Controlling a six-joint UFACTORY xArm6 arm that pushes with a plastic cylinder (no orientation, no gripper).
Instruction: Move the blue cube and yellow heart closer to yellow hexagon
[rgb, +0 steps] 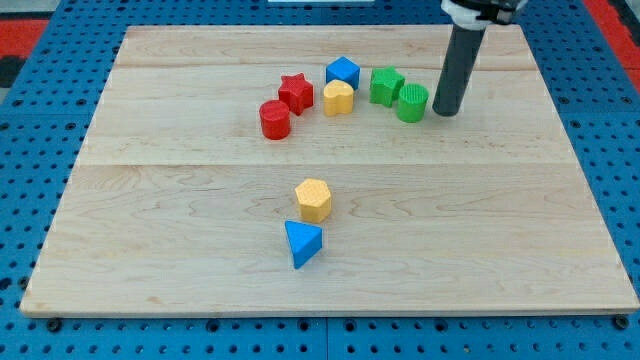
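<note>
**pushbot_newbie:** How far along does this look? The blue cube (343, 71) and yellow heart (338, 98) are touching each other up at 12 o'clock on the worktop (150, 220), well apart from the yellow hexagon (313, 199) near the middle.

**rod_wrangler:** I'd say nothing's done yet, both pushes are left. No jaws on this rig, just a rod; my tip (444, 113) sits just beside the green cylinder (411, 102), at 3 o'clock of the cluster. The green star (386, 85) stands between it and the heart. The red star (295, 92) and red cylinder (275, 120) crowd the 9 o'clock side, and the blue triangle (303, 243) sits just below the hexagon.
</note>
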